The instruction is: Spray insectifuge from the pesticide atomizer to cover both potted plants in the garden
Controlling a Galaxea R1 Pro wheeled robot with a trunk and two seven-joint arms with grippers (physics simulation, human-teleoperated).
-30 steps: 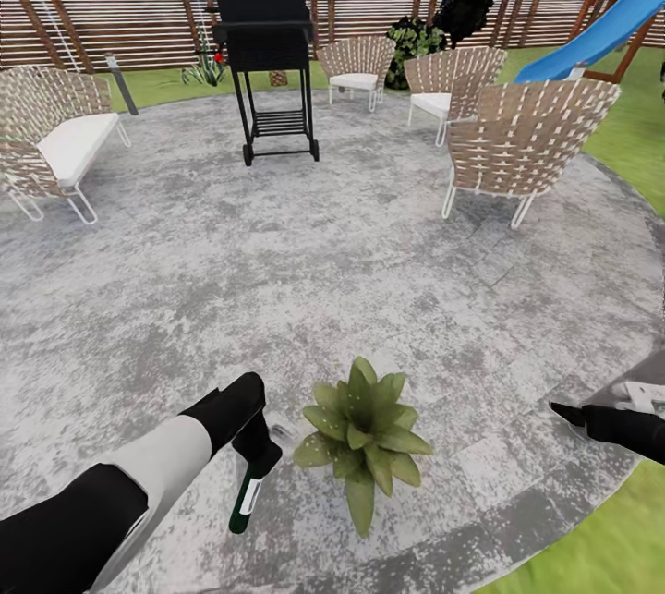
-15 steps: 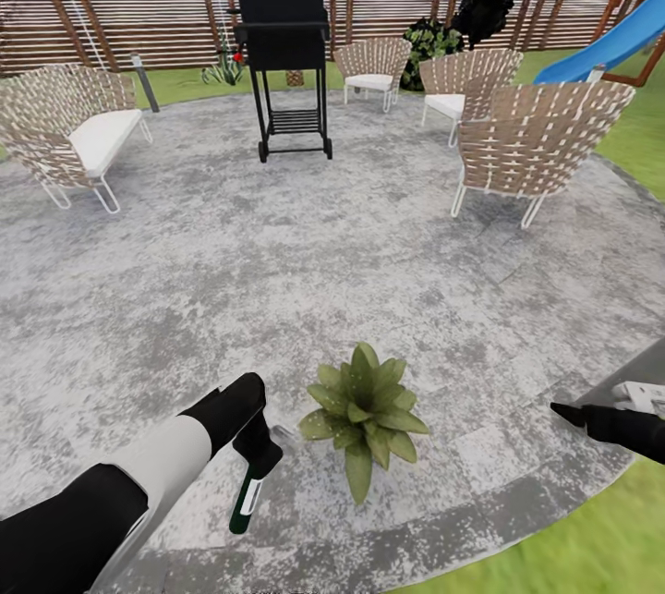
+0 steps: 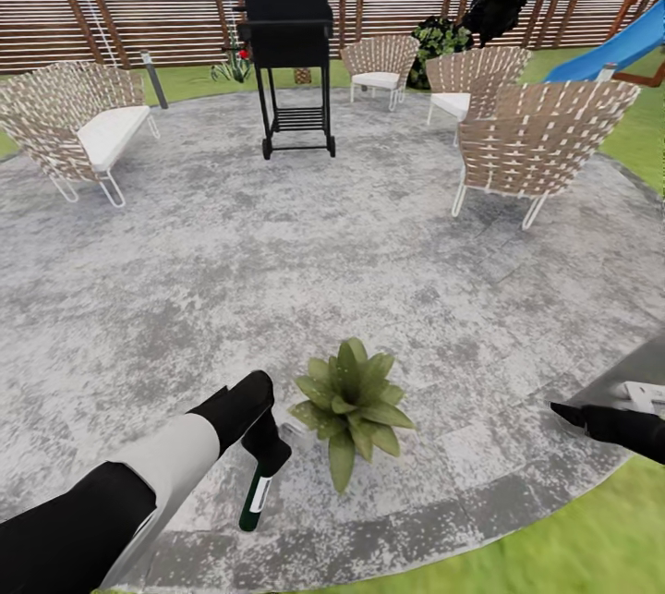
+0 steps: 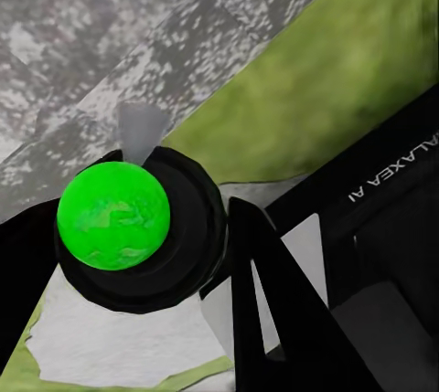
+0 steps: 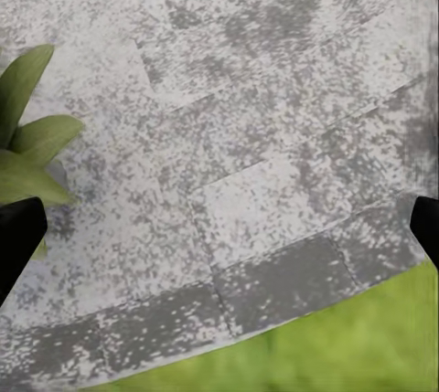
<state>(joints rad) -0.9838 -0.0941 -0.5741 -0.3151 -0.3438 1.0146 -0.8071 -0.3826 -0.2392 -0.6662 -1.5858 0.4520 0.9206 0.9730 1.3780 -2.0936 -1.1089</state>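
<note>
slide (image 3: 610,49): cut by frame edge; potted plant (image 5: 27,150): cropped; pot hidden

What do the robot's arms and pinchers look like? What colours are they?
The left arm is chunky and round, black with a white-grey band in the middle, ending in a black left gripper. The right gripper is black and pointed. In the left wrist view, small white letters spell GALAXEA AI on a black part.

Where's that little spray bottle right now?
In the head view, the pesticide atomizer hangs low on the left, clamped in the left gripper, just left of the potted plant on the grey patio.
</note>
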